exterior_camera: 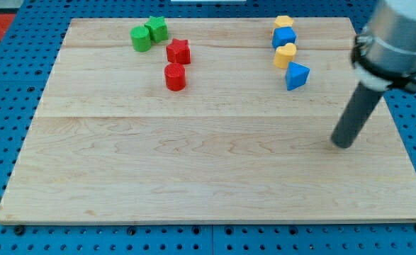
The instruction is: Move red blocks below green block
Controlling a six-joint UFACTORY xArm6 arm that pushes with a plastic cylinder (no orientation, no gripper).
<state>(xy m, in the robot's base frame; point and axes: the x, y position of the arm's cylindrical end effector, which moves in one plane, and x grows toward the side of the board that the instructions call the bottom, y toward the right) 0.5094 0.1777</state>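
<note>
A red star-shaped block (pixel 178 51) and a red cylinder (pixel 175 76) lie at the board's upper left, the cylinder just below the star. Two green blocks sit up-left of them: a green cylinder (pixel 141 38) and a green angular block (pixel 157 28), touching each other. The red star lies just right of and slightly below the green cylinder. My tip (pixel 342 144) rests on the board at the right side, far from the red and green blocks, below and right of the blue and yellow group.
At the upper right stands a column of blocks: a yellow block (pixel 283 22), a blue block (pixel 283 37), a yellow block (pixel 285 54) and a blue wedge-like block (pixel 296 75). The wooden board (pixel 193 177) lies on a blue pegboard.
</note>
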